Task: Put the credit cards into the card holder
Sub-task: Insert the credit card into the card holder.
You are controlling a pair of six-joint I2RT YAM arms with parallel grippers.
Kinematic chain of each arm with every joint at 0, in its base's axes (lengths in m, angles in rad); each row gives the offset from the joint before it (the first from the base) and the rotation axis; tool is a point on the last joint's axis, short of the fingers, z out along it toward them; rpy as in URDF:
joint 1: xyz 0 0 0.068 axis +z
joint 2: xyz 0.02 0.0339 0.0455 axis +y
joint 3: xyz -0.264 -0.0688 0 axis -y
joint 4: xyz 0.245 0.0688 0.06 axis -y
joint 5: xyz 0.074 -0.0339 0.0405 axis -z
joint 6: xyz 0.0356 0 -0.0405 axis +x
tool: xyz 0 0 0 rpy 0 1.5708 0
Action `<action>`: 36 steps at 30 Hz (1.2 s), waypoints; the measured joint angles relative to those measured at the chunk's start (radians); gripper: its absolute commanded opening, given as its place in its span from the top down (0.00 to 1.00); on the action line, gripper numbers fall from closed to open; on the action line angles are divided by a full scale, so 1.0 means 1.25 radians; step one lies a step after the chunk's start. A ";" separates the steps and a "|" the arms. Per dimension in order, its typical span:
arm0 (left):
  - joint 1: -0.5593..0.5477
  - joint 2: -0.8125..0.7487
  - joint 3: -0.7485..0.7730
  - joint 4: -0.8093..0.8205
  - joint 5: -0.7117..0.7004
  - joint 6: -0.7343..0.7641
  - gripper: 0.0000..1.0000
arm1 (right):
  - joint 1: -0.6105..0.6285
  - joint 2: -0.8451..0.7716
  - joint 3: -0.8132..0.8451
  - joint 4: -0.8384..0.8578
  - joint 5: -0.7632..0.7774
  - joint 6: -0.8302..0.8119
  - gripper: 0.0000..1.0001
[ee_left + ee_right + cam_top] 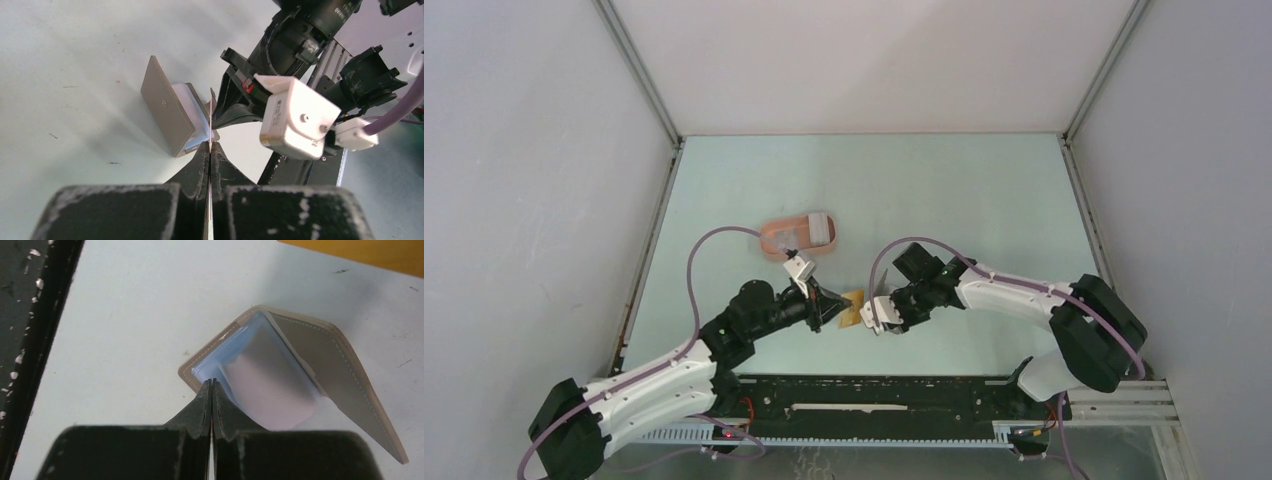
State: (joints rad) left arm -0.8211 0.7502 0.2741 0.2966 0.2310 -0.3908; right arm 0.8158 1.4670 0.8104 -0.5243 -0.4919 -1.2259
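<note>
Well, in the top view we see the left gripper (837, 306) pinching the yellow-orange card (855, 306) just below the frame's middle. The right gripper (871, 314) sits close by the card's right edge. A pink-orange box (769, 241) lies a little up and to the left, with a whitish card (816, 228) lying in it.

In the left wrist view, the fingers are pressed on the yellow-orange card, which shows edge-on as a thin line rising from the tips. The grey wallet (167, 112) stands open just behind it, left of centre.

In the right wrist view, that gripper's fingers are pressed together at the wallet's near corner; we cannot tell whether anything thin is caught there.

To do this step well, we judge we should hold the pinch firm, bring the card to the grey wallet and line it up with the pocket. Then we slide it into the pocket before letting go.
</note>
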 measured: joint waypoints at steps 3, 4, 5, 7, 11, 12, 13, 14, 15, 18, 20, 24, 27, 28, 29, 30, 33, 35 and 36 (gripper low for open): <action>0.000 -0.019 -0.001 -0.007 -0.009 0.002 1.00 | 0.008 0.015 0.000 0.023 0.022 0.007 0.97; 0.000 -0.026 -0.004 -0.007 -0.010 0.002 1.00 | 0.010 0.020 0.000 0.032 0.031 0.011 0.97; 0.000 -0.034 -0.009 -0.007 -0.012 0.003 1.00 | 0.011 0.023 0.000 0.040 0.038 0.018 0.97; 0.000 -0.045 -0.017 -0.011 -0.013 0.003 1.00 | 0.011 0.024 0.000 0.054 0.052 0.029 0.95; 0.000 -0.060 -0.036 -0.007 -0.009 0.003 1.00 | 0.013 0.024 0.000 0.098 0.082 0.069 0.88; 0.001 -0.063 -0.042 -0.002 -0.005 0.001 1.00 | 0.013 0.024 0.000 0.113 0.091 0.082 0.86; 0.001 -0.065 -0.050 0.006 0.001 -0.002 1.00 | 0.013 0.024 0.000 0.127 0.099 0.094 0.85; 0.001 -0.067 -0.057 0.014 0.008 -0.002 1.00 | 0.013 0.024 0.000 0.140 0.106 0.107 0.84; 0.001 -0.067 -0.065 0.025 0.014 -0.003 1.00 | 0.013 0.025 0.000 0.157 0.116 0.121 0.82; 0.001 -0.064 -0.083 0.049 0.031 -0.011 1.00 | 0.013 0.030 0.001 0.194 0.138 0.148 0.78; 0.001 -0.055 -0.091 0.067 0.037 -0.017 1.00 | 0.013 0.040 0.004 0.211 0.146 0.162 0.76; 0.001 -0.027 -0.092 0.105 0.052 -0.023 1.00 | 0.011 0.075 0.029 0.225 0.159 0.196 0.73; 0.002 0.002 -0.092 0.141 0.056 -0.024 1.00 | 0.001 0.092 0.057 0.222 0.152 0.231 0.73; 0.002 0.016 -0.092 0.156 0.057 -0.024 1.00 | -0.010 0.101 0.070 0.219 0.145 0.243 0.73; 0.002 0.026 -0.092 0.166 0.057 -0.024 1.00 | -0.016 0.106 0.083 0.216 0.135 0.255 0.73; 0.002 0.038 -0.092 0.176 0.057 -0.024 1.00 | -0.023 0.110 0.097 0.210 0.124 0.267 0.73; 0.002 0.069 -0.092 0.207 0.060 -0.022 1.00 | -0.048 0.122 0.137 0.193 0.086 0.300 0.73; 0.002 0.089 -0.092 0.222 0.063 -0.014 1.00 | -0.058 0.133 0.161 0.175 0.065 0.319 0.74; 0.002 0.099 -0.092 0.227 0.064 -0.008 1.00 | -0.063 0.142 0.177 0.162 0.053 0.330 0.74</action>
State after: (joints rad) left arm -0.8192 0.8738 0.1589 0.5808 0.3111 -0.4011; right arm 0.7376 1.6447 1.0313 -0.3218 -0.4252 -0.8135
